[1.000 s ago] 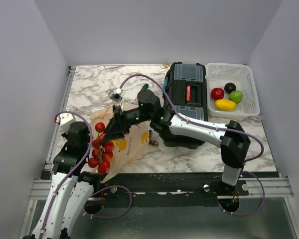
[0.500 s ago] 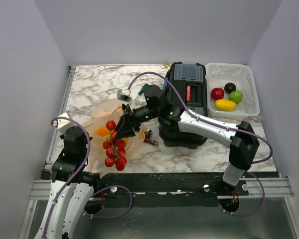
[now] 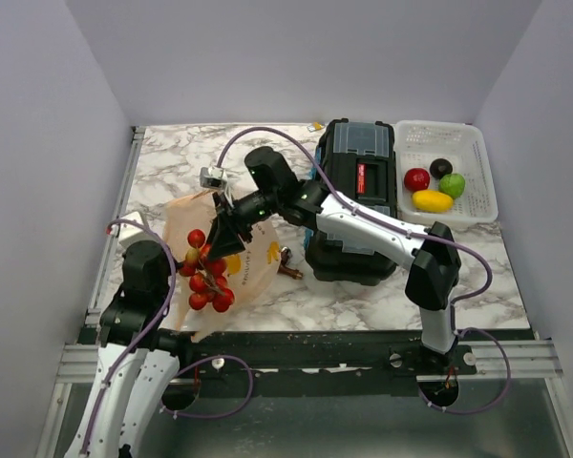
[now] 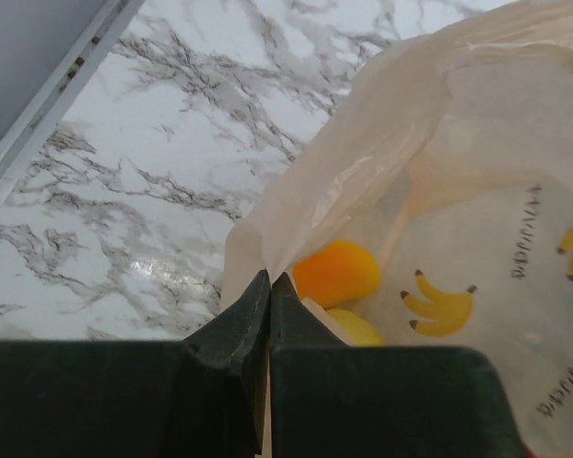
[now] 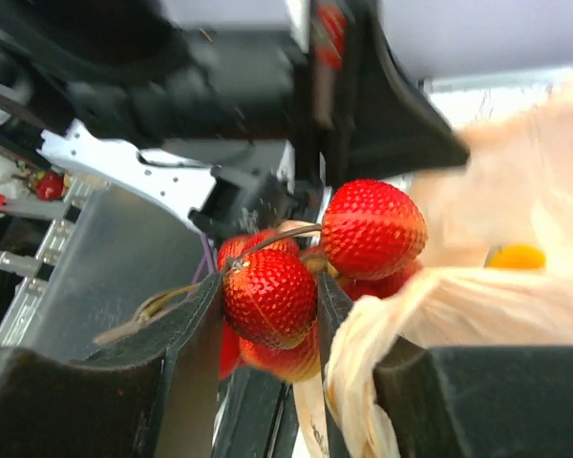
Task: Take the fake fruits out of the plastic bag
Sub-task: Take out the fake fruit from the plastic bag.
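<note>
- Desk (image 3: pixel 172 162) — marbled top carrying everything; both arm bases sit at its near edge.
- Black toolbox (image 3: pixel 358 181) — stands between the bag and the basket. You will probably need to carry each fruit over or around it.
- Plastic bag (image 3: pixel 258 277) — peach, translucent and crumpled, lying on the left half of the desk, just left of the toolbox.
- White basket (image 3: pixel 430 143) — at the far right. It already holds four fake fruits: red (image 3: pixel 416 178), dark (image 3: pixel 441 168), green (image 3: pixel 452 184) and yellow (image 3: pixel 432 200).
- Berry cluster (image 5: pixel 277 296) — the fruit now in hand. It hangs above the bag's near-left part, and the wrist view shows bag film just beside it.
- Right claw (image 5: pixel 267 315) — partly open, its fingers closed around a berry and the stem of the cluster.
- Left claw (image 4: pixel 269 286) — fully closed, pinching the bag's edge between its tips and so anchoring the film.
- Orange piece (image 4: pixel 336 272) — seen through the film, inside the bag with a yellow piece beside it.
- Step in hand: extracting the cluster. Next, your right claw should lift it clear of the film and take it to the basket while your left claw holds the bag down. The orange and yellow pieces would follow.
</note>
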Robot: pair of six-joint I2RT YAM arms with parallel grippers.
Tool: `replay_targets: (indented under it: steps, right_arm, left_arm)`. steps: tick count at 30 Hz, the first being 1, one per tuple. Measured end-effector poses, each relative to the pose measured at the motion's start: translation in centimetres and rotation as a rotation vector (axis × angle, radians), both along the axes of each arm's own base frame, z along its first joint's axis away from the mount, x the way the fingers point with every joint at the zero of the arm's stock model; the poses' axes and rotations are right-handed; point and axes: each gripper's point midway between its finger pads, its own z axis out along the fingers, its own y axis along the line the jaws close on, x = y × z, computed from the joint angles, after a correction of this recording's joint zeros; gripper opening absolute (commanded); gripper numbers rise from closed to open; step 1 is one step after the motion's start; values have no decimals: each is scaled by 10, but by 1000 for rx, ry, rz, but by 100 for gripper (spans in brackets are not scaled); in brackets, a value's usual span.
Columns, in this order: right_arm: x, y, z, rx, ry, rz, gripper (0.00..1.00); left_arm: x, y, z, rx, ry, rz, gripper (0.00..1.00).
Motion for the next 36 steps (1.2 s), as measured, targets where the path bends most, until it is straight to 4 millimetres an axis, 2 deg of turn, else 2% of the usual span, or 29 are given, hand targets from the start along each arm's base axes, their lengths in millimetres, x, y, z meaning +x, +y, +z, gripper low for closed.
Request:
replay_targets:
  steps: [3, 9, 12, 14, 22, 29, 33, 36]
  right_arm:
    - [0, -11, -29, -101, 17, -33, 1]
    - [3, -56, -121, -405, 44, -214, 1]
    - [11, -72, -148, -512, 35, -306, 1]
    - [19, -78, -158, -554, 21, -364, 1]
    - [64, -93, -168, -628, -17, -611, 1]
    - [96, -93, -151, -613, 23, -773, 1]
    - [95, -91, -138, -577, 38, -775, 1]
    - [86, -85, -105, -477, 61, -742, 1]
  left_arm:
    - [-7, 6, 17, -10, -86, 30, 0]
    - [-19, 19, 38, -57, -209, 113, 0]
    - [-21, 20, 41, -87, -234, 131, 0]
    - [-22, 21, 43, -93, -247, 142, 0]
    - [-30, 34, 47, -78, -274, 212, 0]
    - [-34, 38, 47, -90, -272, 242, 0]
    - [-33, 38, 44, -93, -266, 242, 0]
    - [-31, 35, 37, -90, -246, 230, 0]
